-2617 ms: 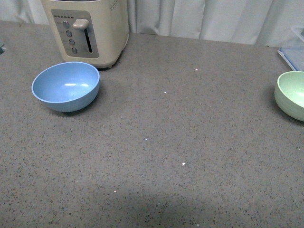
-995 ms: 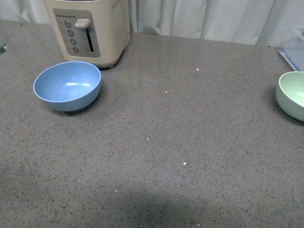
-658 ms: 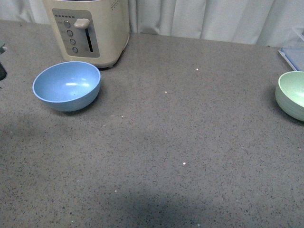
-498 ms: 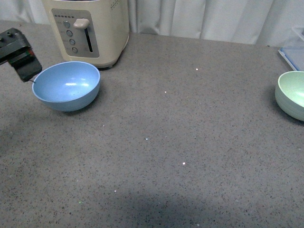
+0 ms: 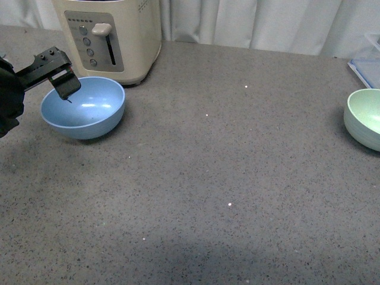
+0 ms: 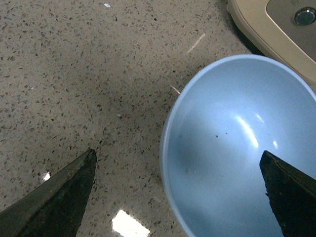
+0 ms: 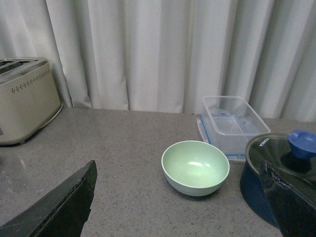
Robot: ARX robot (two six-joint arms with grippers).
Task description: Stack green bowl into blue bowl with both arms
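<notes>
The blue bowl (image 5: 83,107) stands upright at the far left in front of the toaster. My left gripper (image 5: 63,88) is open and hovers over the bowl's left rim. In the left wrist view the bowl (image 6: 237,148) fills only the right part of the space between the fingers; one fingertip (image 6: 59,195) is over the counter and the other is over the bowl's inside, with the gripper (image 6: 177,197) astride the rim. The green bowl (image 5: 363,119) stands at the right edge. In the right wrist view it (image 7: 195,167) sits ahead of my open, empty right gripper (image 7: 173,207), well apart from it.
A cream toaster (image 5: 113,35) stands right behind the blue bowl. A clear plastic container (image 7: 232,123) lies behind the green bowl, and a dark blue pot with a glass lid (image 7: 281,168) stands close beside it. White curtains hang behind the counter.
My left arm has come in from the left edge and moved right, over the blue bowl's rim. Both bowls have stayed in place.
</notes>
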